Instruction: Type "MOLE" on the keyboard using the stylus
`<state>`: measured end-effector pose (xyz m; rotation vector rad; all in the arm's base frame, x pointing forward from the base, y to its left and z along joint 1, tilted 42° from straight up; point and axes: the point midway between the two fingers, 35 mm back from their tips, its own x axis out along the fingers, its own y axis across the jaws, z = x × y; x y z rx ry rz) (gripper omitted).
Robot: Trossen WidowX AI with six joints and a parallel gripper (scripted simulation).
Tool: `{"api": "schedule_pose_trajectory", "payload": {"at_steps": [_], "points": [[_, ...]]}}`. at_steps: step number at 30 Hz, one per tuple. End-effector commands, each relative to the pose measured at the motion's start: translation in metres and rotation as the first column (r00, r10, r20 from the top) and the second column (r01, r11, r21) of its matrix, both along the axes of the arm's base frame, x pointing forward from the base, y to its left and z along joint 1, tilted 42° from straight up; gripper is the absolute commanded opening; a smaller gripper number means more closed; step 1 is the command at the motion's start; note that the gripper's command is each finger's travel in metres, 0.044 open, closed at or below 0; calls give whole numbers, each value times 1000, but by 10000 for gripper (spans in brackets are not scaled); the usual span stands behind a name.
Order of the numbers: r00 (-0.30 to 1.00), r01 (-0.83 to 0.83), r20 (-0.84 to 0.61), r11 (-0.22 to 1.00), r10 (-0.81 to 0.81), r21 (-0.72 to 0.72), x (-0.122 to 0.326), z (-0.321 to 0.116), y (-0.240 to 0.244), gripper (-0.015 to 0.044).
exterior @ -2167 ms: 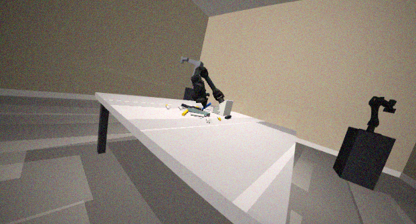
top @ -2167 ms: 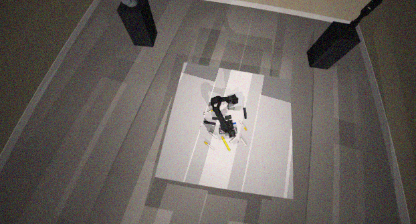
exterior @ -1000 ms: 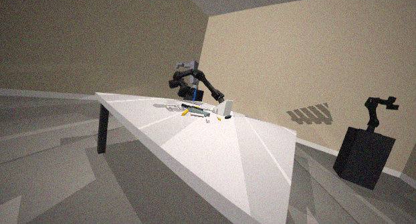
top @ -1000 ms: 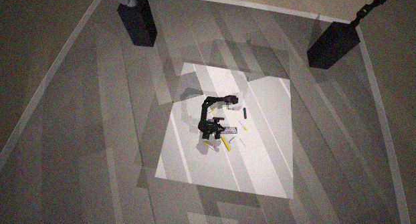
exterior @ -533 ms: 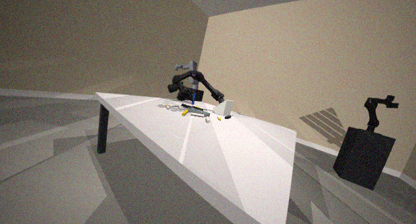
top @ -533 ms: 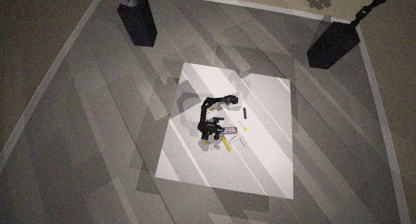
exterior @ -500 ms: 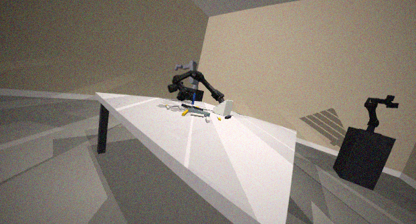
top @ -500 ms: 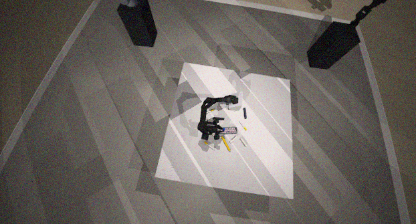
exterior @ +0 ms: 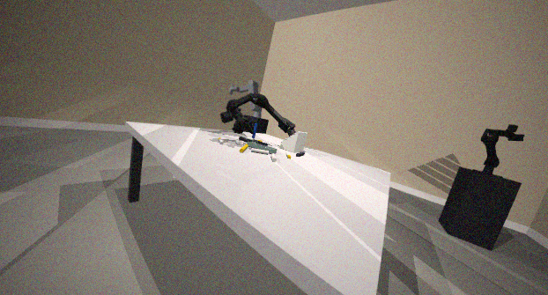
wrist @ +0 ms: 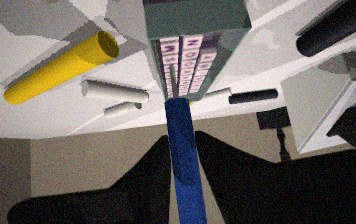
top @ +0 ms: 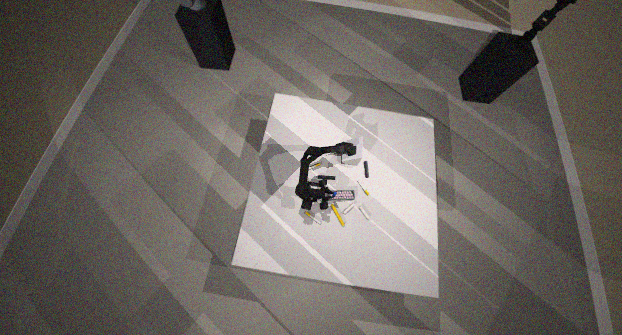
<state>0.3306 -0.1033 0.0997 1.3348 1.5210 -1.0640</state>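
The keyboard [top: 346, 195] [exterior: 266, 148] [wrist: 199, 19] has a dark green body with rows of pale lettered keys and lies on the white table. My gripper [wrist: 181, 138] is shut on the blue stylus [exterior: 255, 131] [wrist: 179, 114], which stands nearly upright in the exterior view. In the wrist view the stylus's thin grey tip shows against the keys, around the left and middle rows. Whether the tip touches a key, and which one, cannot be told. The fingers are too small to make out in the top and exterior views.
A thick yellow cylinder [top: 338, 215] [exterior: 244, 148] [wrist: 59, 69] lies beside the keyboard, with white cylinders [wrist: 114, 92] nearby. Dark cylinders [wrist: 253, 96] [top: 366, 169] lie on the other side. A white angular stand [exterior: 296, 143] [wrist: 315, 102] rises near the keyboard.
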Motion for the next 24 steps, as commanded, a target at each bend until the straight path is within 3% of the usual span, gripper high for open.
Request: {"api": "schedule_pose_trajectory", "payload": {"at_steps": [1,24], "points": [[1000,-6,1,1000,6,-3,0,-2,-2,81],[1000,-6,1,1000,6,-4,0,-8,-8,81]]}}
